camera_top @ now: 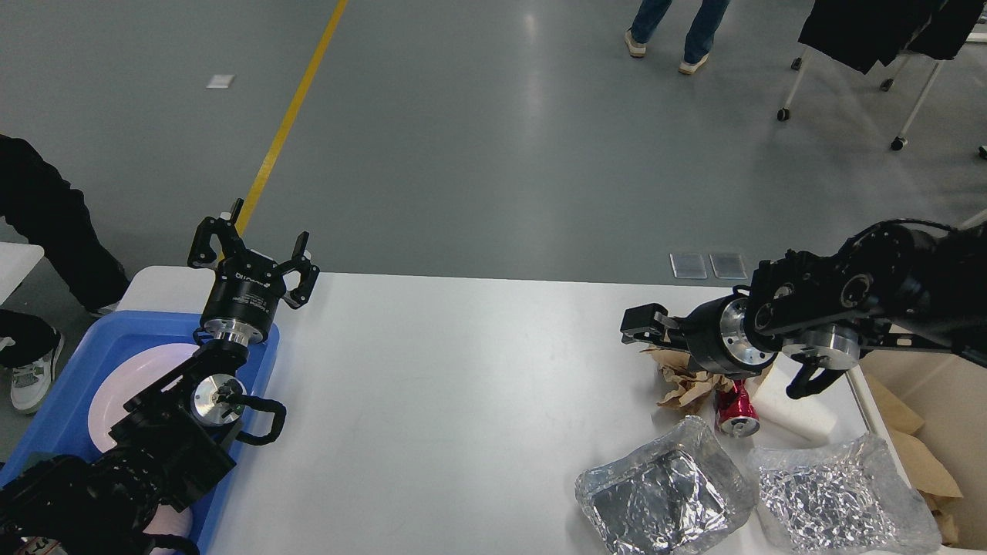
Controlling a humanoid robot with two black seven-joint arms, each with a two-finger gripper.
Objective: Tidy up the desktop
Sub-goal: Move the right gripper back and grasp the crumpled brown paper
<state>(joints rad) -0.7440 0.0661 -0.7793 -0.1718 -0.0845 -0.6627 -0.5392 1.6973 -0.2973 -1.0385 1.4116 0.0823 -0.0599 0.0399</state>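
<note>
The desktop [463, 401] fills the lower middle of the view, white with rounded corners, most of its centre bare.

At its left end sits a blue tray [77, 362] holding a white plate [123, 385]. The left arm rises over the tray, and the left gripper [250, 250] stands above the tray's far right corner with its fingers spread apart and nothing between them.

The right arm reaches in from the right edge, raised well above the desktop's far right part. The right gripper [644, 324] points left, over a crumpled brown paper [682, 385]; it is seen end-on and dark, so I cannot tell whether its fingers are apart or together, nor whether they touch the paper.

Just right of the paper lies a crushed red can [732, 408], touching it, its top facing the near edge. A white cup [794, 405] lies on its side beside the can, partly hidden by the arm's wrist. Nearer the front edge are two crumpled foil trays, one [663, 493] below the can and the other [840, 497] to its right.

Beyond the desktop's right edge stands a cream bin [937, 385] with brown paper scraps [917, 462] inside.

Grey floor with a yellow line [297, 108] lies behind
</note>
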